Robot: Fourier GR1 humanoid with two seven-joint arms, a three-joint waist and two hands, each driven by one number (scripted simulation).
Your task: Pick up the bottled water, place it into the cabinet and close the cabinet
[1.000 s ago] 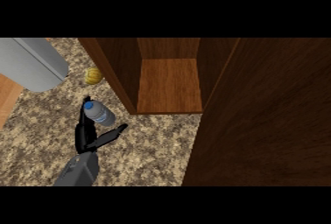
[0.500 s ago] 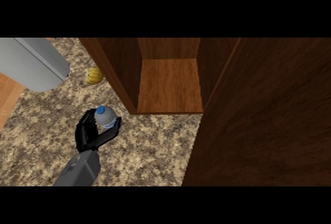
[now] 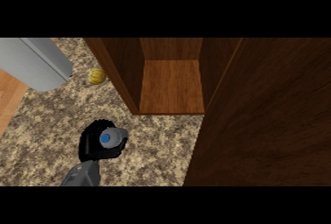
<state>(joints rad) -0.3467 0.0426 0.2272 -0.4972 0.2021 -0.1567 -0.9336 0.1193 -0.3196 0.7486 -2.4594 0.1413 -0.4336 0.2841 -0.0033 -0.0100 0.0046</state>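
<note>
It was a kitchen — a speckled granite worktop [image 3: 58, 127] filled the lower left. At twelve o'clock stood an open dark wooden cabinet [image 3: 171, 85], its door [image 3: 271, 122] swung out at three o'clock — a grey appliance [image 3: 32, 61] at ten o'clock.

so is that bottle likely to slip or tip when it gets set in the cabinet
The bottle looks smooth and round, so it could slip or roll if laid down. The left hand curls round its body, which probably steadies it. It looks narrow, so it may tip on the cabinet shelf unless set down upright.
</note>
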